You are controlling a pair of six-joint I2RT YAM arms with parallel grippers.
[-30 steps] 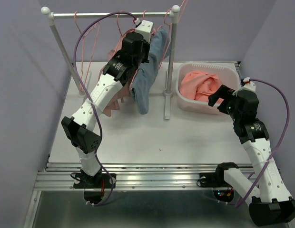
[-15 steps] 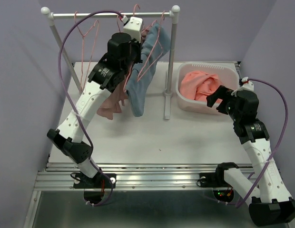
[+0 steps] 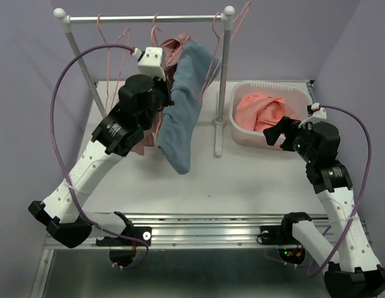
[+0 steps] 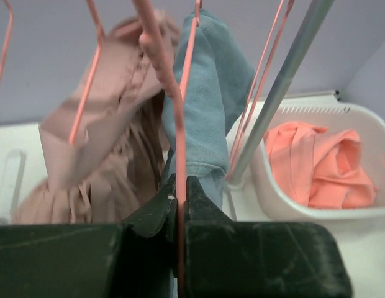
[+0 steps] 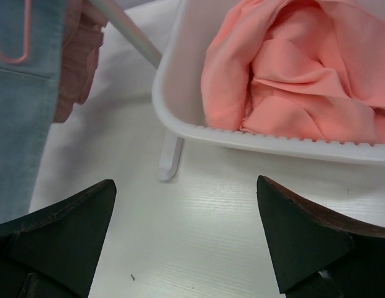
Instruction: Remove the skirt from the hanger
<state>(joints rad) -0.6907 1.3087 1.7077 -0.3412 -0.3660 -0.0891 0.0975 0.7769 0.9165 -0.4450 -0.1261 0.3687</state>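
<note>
Skirt: blue-grey, denim-like, draped long and narrow over a pink wire hanger below the rail, just beside a dusty-pink garment. Left gripper: jaws pinched tight on the hanger's wire, with the blue cloth just behind. Right gripper: jaws spread wide, holding nothing, well above the table near the white basket of orange-pink cloth.

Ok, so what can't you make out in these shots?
Left wrist view: the hook of the hanger held by the left gripper, cut off by the top edge.
Top view: most of the beige garment, behind the left arm.
Right wrist view: the basket's far side, cut off by the frame.
</note>
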